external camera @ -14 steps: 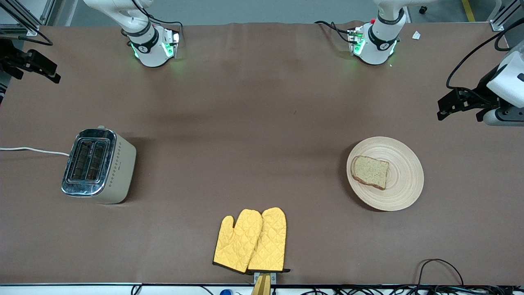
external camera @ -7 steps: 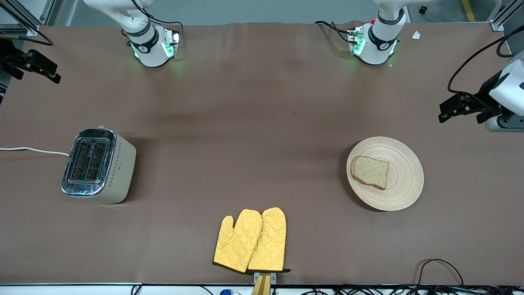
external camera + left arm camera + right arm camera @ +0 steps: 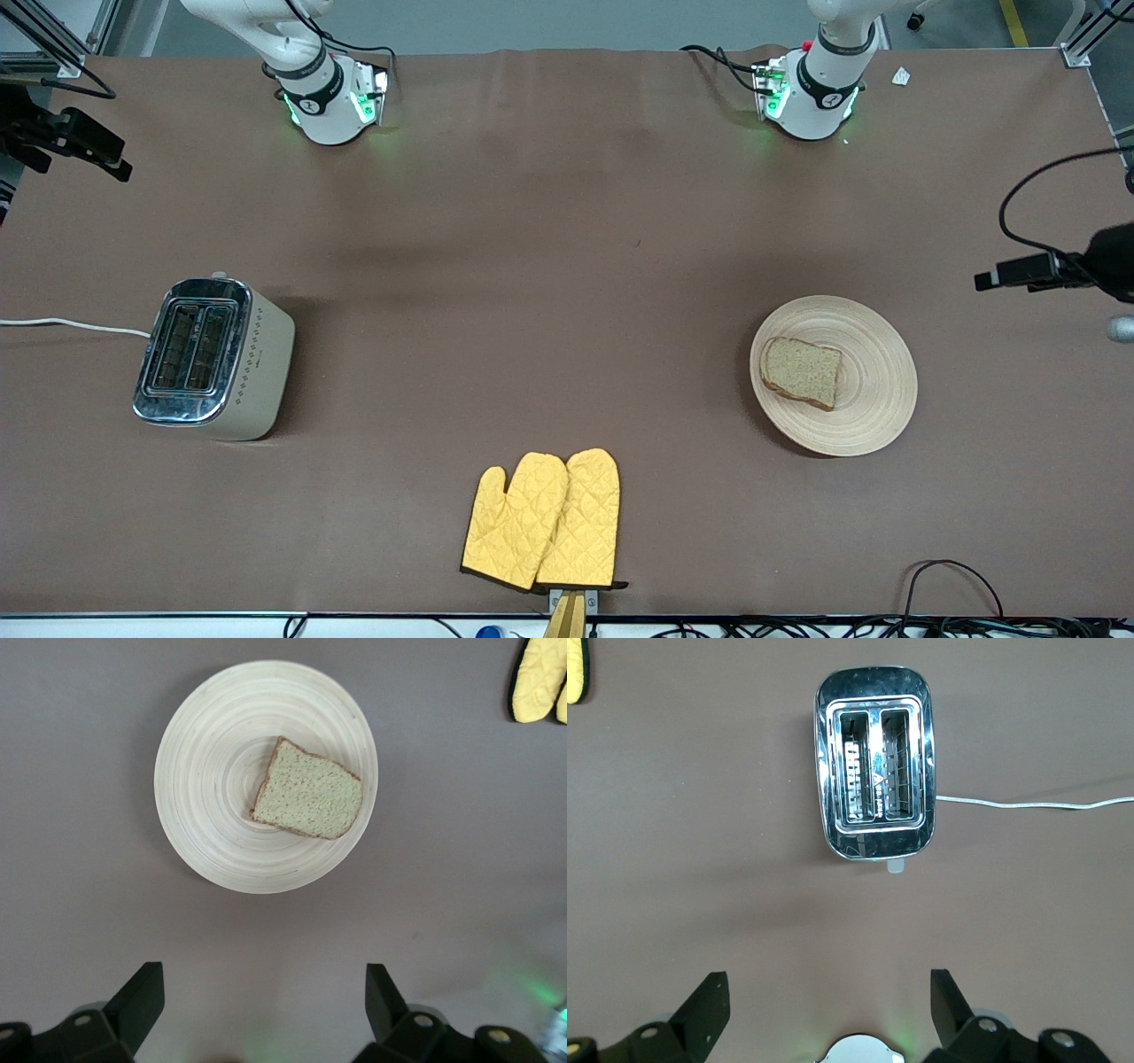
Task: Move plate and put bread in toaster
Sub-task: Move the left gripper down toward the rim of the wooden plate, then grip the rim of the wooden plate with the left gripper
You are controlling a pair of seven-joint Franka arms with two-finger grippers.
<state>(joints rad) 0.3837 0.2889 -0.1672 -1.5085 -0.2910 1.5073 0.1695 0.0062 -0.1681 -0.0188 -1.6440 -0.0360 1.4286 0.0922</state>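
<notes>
A brown surface (image 3: 567,292) holds a plate (image 3: 873,408) with bread (image 3: 802,371) on it toward the left arm's end, and a toaster (image 3: 213,357) toward the right arm's end. The left tool (image 3: 264,1005) hangs empty over the surface beside the plate, fingers wide apart. The right tool (image 3: 828,1005) hangs empty beside the toaster, fingers wide apart.

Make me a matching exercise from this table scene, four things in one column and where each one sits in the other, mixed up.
Things:
1. bread
2. toaster
3. oven mitts
4. plate

Places:
A. toward the right arm's end of the table
B. on the plate
C. nearest the front camera, mid-table
D. toward the left arm's end, directly on the table

Pairs: 1-B, 2-A, 3-C, 4-D
</notes>
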